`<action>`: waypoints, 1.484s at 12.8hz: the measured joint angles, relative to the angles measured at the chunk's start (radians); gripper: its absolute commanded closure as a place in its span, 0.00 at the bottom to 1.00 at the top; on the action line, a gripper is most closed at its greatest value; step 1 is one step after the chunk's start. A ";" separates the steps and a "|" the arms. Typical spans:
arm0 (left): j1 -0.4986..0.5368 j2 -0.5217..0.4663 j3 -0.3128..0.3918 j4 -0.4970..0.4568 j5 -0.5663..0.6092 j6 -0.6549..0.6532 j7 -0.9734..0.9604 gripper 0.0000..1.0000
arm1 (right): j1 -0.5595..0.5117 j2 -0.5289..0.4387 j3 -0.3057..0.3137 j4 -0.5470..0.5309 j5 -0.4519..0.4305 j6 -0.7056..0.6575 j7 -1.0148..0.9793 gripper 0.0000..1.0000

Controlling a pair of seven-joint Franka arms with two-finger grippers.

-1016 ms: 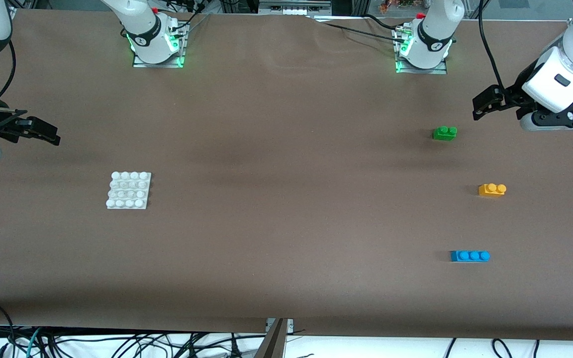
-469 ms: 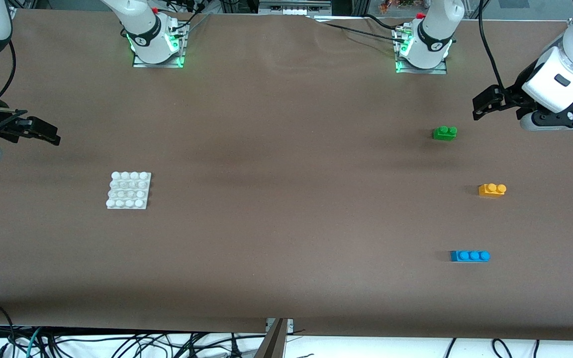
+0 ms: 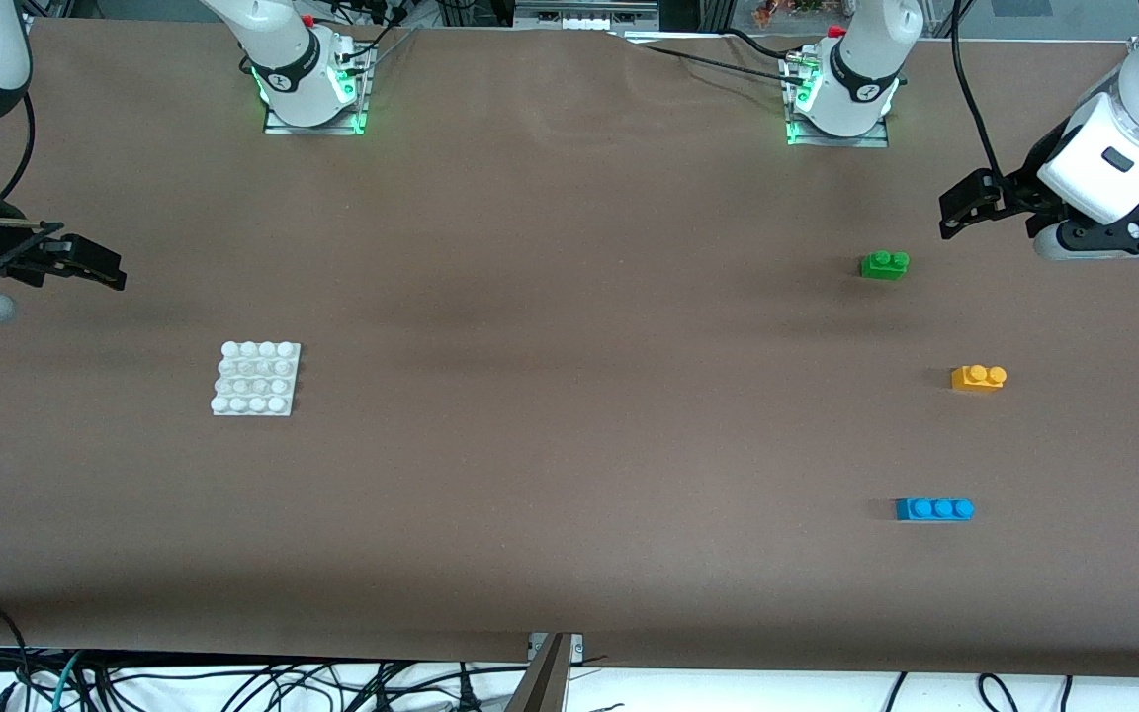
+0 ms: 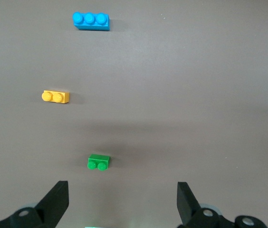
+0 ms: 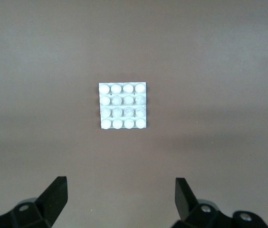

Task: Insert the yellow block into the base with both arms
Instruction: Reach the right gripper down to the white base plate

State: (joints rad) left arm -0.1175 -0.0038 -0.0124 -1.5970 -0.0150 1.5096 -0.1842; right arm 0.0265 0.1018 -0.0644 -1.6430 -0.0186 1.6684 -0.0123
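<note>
Almost nothing was changed over the last second: the right gripper (image 3: 85, 262) was nudged slightly toward the base and the front camera, while the left gripper (image 3: 965, 203) was kept where it was. No block and no base was displaced. It was judged that the task had barely begun, with the right arm only starting its approach and the left arm waiting.

The bench (image 3: 569, 326) was seen largely bare, with wide open room through its middle and along the edge nearest the front camera. The base (image 3: 256, 378) was found flat toward the right arm's end, well apart from every edge, nothing on its studs. The right gripper was held above the bench edge at that end, jaws apart and empty. The left gripper was held above the bench near the left arm's end, jaws apart and empty too.

The blue block (image 3: 934, 508) was lying nearest the front camera, the yellow block (image 3: 978, 377) farther back, untouched and upright, and the green block (image 3: 884, 264) farthest, closest to the left gripper. All three were well apart, so a clear descent onto the yellow block was judged possible.
</note>
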 measured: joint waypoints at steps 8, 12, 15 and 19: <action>0.000 0.000 -0.002 0.001 0.000 0.000 0.000 0.00 | -0.015 0.185 -0.002 -0.009 0.000 0.092 0.001 0.00; 0.000 0.000 -0.003 0.002 0.000 -0.001 0.000 0.00 | -0.043 0.320 -0.003 -0.020 0.101 0.249 0.000 0.00; 0.000 0.000 -0.001 0.002 0.000 -0.001 0.000 0.00 | -0.057 0.372 -0.003 -0.100 0.119 0.407 -0.001 0.00; 0.002 0.000 0.002 0.002 0.000 -0.002 0.000 0.00 | -0.060 0.358 -0.003 -0.278 0.120 0.630 -0.031 0.00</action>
State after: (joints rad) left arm -0.1159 -0.0038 -0.0107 -1.5950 -0.0150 1.5079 -0.1842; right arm -0.0337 0.4596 -0.0670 -1.9206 0.1016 2.2983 -0.0434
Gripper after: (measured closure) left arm 0.000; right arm 0.000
